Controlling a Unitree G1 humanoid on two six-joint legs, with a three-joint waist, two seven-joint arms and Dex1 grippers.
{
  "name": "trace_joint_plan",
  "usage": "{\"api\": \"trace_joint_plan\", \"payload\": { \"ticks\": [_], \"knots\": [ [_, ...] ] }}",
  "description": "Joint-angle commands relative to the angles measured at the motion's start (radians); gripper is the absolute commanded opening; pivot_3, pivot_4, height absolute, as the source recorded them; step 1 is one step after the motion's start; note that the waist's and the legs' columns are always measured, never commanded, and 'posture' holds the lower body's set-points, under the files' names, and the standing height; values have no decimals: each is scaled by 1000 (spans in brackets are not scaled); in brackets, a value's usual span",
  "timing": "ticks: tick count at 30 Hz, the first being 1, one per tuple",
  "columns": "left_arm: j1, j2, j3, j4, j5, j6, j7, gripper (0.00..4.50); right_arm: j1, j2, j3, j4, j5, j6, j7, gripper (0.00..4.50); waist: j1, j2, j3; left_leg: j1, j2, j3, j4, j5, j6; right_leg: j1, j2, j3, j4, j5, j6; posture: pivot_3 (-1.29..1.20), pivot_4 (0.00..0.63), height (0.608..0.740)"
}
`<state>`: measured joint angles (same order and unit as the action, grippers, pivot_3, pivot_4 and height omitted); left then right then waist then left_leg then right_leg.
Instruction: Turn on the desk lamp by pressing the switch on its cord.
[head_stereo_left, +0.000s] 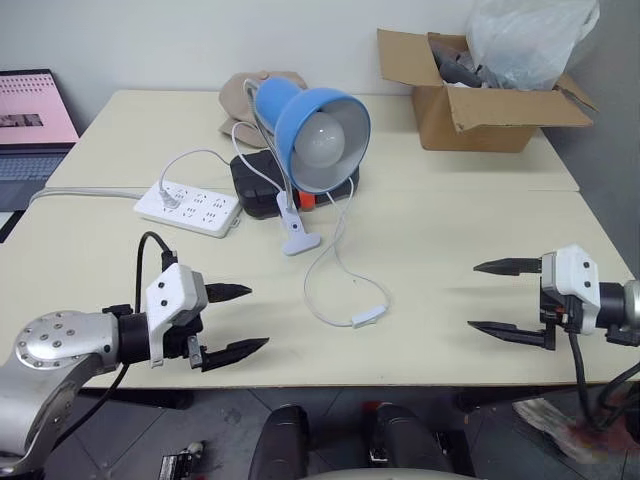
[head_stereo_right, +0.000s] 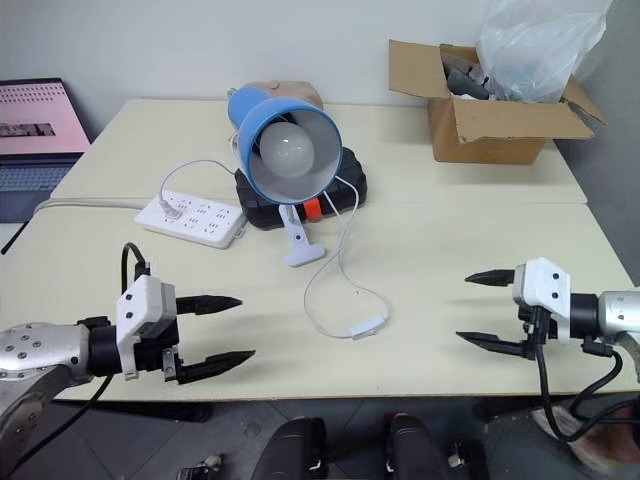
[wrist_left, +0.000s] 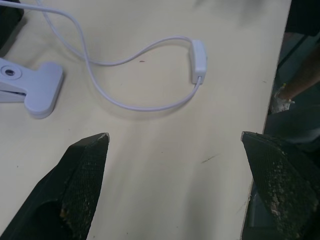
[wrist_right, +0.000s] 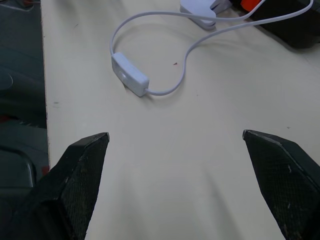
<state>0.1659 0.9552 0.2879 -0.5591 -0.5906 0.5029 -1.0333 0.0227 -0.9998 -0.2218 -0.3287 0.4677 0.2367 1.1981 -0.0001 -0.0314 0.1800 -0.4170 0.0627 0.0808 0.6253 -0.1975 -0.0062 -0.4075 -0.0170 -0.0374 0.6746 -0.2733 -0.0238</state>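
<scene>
Counter (head_stereo_left: 480, 300) surface runs pale and bare along its near edge, where both grippers hover above it with jaws spread wide and nothing between them. Left gripper (head_stereo_left: 235, 321) sits near the near-left part of the counter, right gripper (head_stereo_left: 495, 297) near the near-right part, their fingertips pointing inward toward each other. Between them, close to the near edge, lies the switch (head_stereo_left: 368, 317), flat on the counter and apart from both grippers, with open surface on either side of it. From the switch the cord (head_stereo_left: 322, 268) loops back in a thin white curve toward the desk lamp (head_stereo_left: 310, 125), which stands mid-counter on its white clip base, its blue shade and round bulb tilted toward the robot. Just behind the lamp sits a black box (head_stereo_left: 262, 180), and left of that a white power strip (head_stereo_left: 188, 207). A cardboard box (head_stereo_left: 480, 100) holding a plastic bag occupies the far right corner, well apart from the switch. A laptop (head_stereo_left: 30, 120) shows beyond the counter's left edge.
</scene>
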Motion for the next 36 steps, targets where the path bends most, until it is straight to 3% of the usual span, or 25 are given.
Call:
{"api": "trace_joint_plan", "payload": {
  "ticks": [1, 13, 18, 24, 29, 36],
  "knots": [
    [1, -9, 5, -30, 1, -13, 8, 4385, -2, 11, -4, 4, -17, -47, 9, 4500, 0, 0, 0, 0, 0, 0, 0, 0, 0, 0, 0, 0, 0, 0, 0, 0, 150, 740],
    [-13, 13, -67, -25, 151, -85, 27, 4385, 27, 32, 6, 17, -54, -99, 1, 4500, 0, 0, 0, 0, 0, 0, 0, 0, 0, 0, 0, 0, 0, 0, 0, 0, 150, 740],
    [-148, -29, -98, 50, 56, -72, -34, 4385, 29, 28, -9, -10, -42, -40, -36, 4500, 4, 0, 0, 0, 0, -1, 1, 0, 0, 0, 0, -1, 1, 0, 0, 0, 150, 740],
    [-258, -53, -249, 137, 238, -197, -20, 4385, 26, 38, -23, -42, -42, 5, -90, 4500, 8, 0, 0, 0, -1, 0, 1, 0, 0, 1, 0, 0, 1, 2, 4, 0, 150, 740],
    [-339, -108, -383, 156, 236, -231, -99, 4385, 88, 24, -82, -128, -27, 73, -125, 4500, 11, 0, 0, 0, 0, 0, 1, 0, 0, 1, 1, -1, 2, 3, 5, 0, 150, 740],
    [-381, -224, -475, 199, 282, -216, -38, 4385, 162, 22, -176, -248, 9, 179, -157, 4500, 11, 0, 0, 0, 0, -1, 2, 0, 0, 1, 1, 0, 3, 3, 6, 0, 150, 740]
  ]
}}
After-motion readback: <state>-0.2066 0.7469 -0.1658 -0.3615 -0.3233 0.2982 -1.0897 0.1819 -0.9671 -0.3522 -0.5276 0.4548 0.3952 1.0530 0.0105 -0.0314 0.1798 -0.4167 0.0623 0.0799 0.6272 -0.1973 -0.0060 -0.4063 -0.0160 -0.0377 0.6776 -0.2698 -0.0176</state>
